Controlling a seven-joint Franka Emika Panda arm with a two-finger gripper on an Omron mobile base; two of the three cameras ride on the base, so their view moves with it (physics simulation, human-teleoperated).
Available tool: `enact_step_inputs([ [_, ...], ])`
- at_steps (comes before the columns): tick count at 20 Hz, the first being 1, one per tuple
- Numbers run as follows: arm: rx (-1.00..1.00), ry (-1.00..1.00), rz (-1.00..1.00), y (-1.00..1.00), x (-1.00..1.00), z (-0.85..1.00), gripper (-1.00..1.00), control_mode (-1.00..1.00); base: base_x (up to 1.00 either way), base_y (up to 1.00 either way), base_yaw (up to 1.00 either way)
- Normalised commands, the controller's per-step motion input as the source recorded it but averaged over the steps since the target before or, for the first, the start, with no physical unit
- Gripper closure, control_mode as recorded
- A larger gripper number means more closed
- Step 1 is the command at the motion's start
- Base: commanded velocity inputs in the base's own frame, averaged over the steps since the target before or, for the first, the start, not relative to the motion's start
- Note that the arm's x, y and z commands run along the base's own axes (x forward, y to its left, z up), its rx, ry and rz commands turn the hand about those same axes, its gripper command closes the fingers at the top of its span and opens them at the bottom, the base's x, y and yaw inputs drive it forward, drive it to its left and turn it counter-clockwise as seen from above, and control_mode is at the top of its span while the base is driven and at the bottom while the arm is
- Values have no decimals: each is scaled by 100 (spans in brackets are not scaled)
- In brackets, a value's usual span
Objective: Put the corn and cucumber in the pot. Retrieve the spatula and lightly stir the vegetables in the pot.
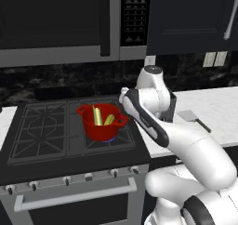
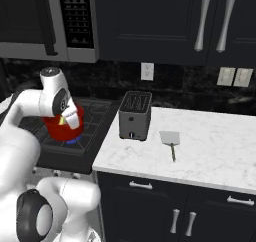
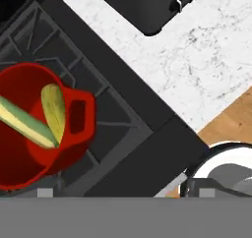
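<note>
The red pot (image 1: pixel 101 125) stands on the stove's front right burner. The pale-yellow corn (image 1: pixel 109 119) and the light green cucumber (image 1: pixel 96 115) both lean inside it. From the hand view, the pot (image 3: pixel 29 158) is at the lower left, holding the corn (image 3: pixel 54 110) and the cucumber (image 3: pixel 22 121). My gripper (image 3: pixel 125 193) is open and holds nothing. It hovers above the stove's right edge, to the right of the pot. The spatula (image 2: pixel 171 142) lies flat on the white counter right of the toaster, blade toward the wall. The spatula (image 1: pixel 194 118) also shows past my arm.
A dark toaster (image 2: pixel 135 115) stands on the marble counter (image 2: pixel 210 136) between the stove (image 1: pixel 46 126) and the spatula. A microwave hangs over the stove and dark cabinets line the wall above. My own arm blocks part of the pot (image 2: pixel 64 131) in the right base view.
</note>
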Motion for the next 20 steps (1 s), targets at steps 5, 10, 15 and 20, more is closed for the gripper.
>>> enact_step_inputs([
  [5,19,23,-57,-89,-49,0,-100,-100,0,0,0],
  [10,20,21,-70,-89,-8,-1,-100,-100,0,0,0],
  [15,17,18,-73,-87,0,-2,-100,-100,0,0,0],
  [20,9,4,-71,-76,5,0,-100,-100,0,0,0],
])
